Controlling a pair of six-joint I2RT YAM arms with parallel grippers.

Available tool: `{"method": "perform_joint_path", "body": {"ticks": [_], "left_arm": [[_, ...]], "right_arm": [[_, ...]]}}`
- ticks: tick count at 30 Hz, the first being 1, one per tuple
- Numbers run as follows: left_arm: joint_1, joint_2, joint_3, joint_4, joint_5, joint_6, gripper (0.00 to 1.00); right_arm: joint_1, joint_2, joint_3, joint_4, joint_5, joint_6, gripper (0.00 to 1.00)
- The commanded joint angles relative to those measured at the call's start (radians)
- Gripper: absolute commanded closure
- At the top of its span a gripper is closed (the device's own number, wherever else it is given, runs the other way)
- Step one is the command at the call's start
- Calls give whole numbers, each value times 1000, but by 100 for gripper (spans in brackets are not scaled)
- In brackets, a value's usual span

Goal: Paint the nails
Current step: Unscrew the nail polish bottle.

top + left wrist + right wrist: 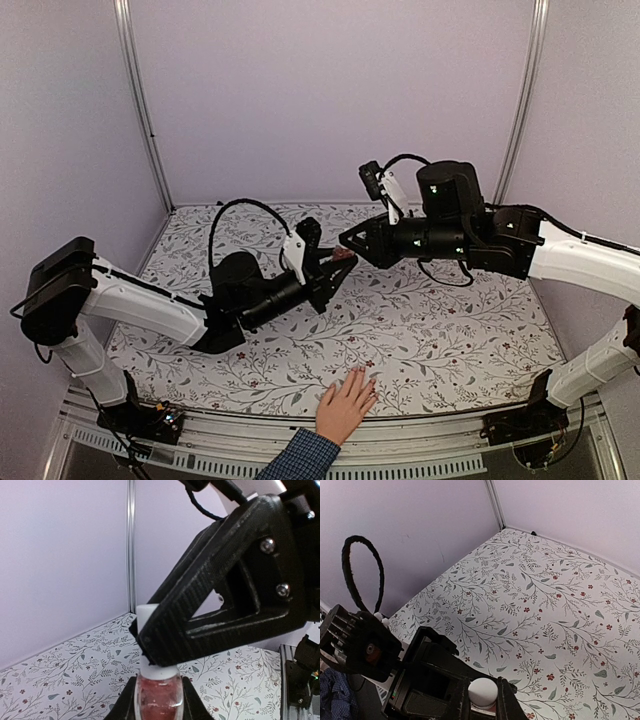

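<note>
Pinching a small pink bottle [159, 696], the left gripper [333, 270] is holding it off the flower-patterned table [430, 340], near the middle of the booth. The right gripper [347, 243] is reaching in from the opposite side and pressing its black fingers [200, 625] together on the bottle's white cap [482, 692], which is poking out between them in both wrist views. Reddish-pink polish is showing through the glass just under the cap. Well apart from the two grippers, a light-skinned human hand [346, 405] is lying flat at the table's near edge, between the two arm bases, with a blue checked sleeve [300, 457] covering the wrist. The nails [357, 373] are sitting at the fingertips, which are pointing toward the far wall. They are too small in the overhead view to tell whether any colour is on them. Lilac walls [330, 90] are closing in the table on three sides.
</note>
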Motion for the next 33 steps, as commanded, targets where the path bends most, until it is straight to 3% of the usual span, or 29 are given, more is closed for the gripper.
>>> {"method": "perform_joint_path", "body": {"ticks": [1,7,23,33], "left_arm": [[-5,2,23,31,10,13,100],[-1,-7,8,56,118,3,100],[23,-58,-48,202,748,-89,100],[14,-48,-11,309,1091,-247,100]], "right_arm": [[-3,8,31,19,-62,-5,93],[-3,1,28,34,-149,-57,100],[-3,-58,-13,30,-375,-277,100],[-3,-124,-37,5,-529,-446,100]]}}
